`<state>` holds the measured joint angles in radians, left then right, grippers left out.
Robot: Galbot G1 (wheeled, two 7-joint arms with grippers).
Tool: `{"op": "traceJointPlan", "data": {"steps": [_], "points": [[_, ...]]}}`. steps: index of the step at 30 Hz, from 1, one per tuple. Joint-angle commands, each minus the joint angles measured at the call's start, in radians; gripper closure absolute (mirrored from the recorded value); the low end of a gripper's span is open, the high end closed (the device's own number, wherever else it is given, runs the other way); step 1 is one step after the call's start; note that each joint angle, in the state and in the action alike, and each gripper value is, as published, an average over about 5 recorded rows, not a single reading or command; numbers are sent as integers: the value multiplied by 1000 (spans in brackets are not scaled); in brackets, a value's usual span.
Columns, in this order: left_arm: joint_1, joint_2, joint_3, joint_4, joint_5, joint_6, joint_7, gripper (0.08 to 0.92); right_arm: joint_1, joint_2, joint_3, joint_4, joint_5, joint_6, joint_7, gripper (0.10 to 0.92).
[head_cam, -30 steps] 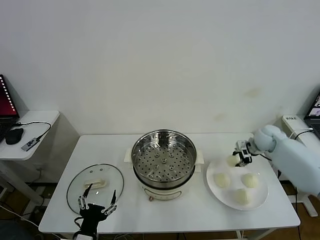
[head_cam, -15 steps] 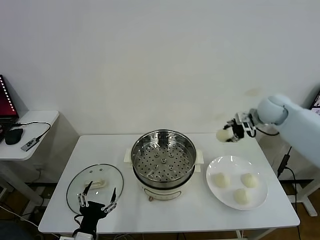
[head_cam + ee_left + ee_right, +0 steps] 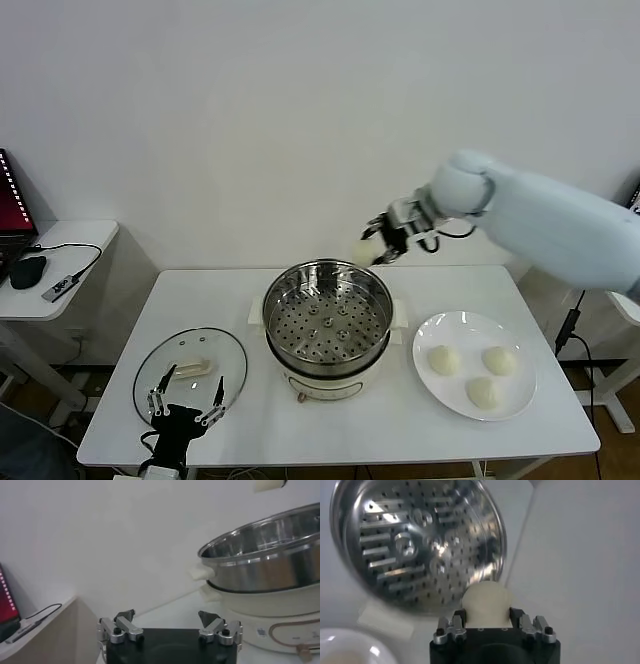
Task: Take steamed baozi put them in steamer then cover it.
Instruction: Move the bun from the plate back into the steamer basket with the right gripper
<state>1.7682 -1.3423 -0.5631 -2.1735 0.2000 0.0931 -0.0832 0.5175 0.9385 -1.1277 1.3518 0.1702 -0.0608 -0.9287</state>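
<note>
- While the left claw (image 3: 185, 418) just hangs at the near edge of the tabletop (image 3: 120, 400) with its fingers spread and nothing in them, it's right by the cover (image 3: 190, 375), which lies flat to the left of the steamer. Nothing for it to do yet imo.
- Next out, the plate (image 3: 520, 400) sits on the right side of the tabletop with 3 steamed baozi (image 3: 483, 375) on it, none touching each other.
- In the middle is the steamer (image 3: 328, 325), open, perforated tray bare, no buns in it so far.
- Farthest back, the right claw (image 3: 377, 248) is up in the air over the steamer's far right rim, clamped on bun number 4 (image 3: 486, 600). The right wrist view shows the bun squeezed between the 2 jaws with the tray below and ahead.
- How I'd do this bit: carry it further in over the tray, not just the rim, and come down low before letting go. The buns look soft and round, so a drop from height could bounce or roll.
- I'd also park it toward 1 side of the tray so the other 3 fit, and keep the squeeze light so it doesn't dent.
</note>
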Motion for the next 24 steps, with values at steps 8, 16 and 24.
{"op": "traceJointPlan", "data": {"steps": [8,16,24], "points": [[14,-3,-5,-9,2,-6,-4,177,-53,233,-153,-113,-292,318,90,474],[14,-3,-6,-15,3,-6,-4,177,-99,268,-115,-219,-466,438,150,474],[16,-5,-3,-20,5,-6,-5,177,-111,284,-108,-255,-496,472,170,476]]}}
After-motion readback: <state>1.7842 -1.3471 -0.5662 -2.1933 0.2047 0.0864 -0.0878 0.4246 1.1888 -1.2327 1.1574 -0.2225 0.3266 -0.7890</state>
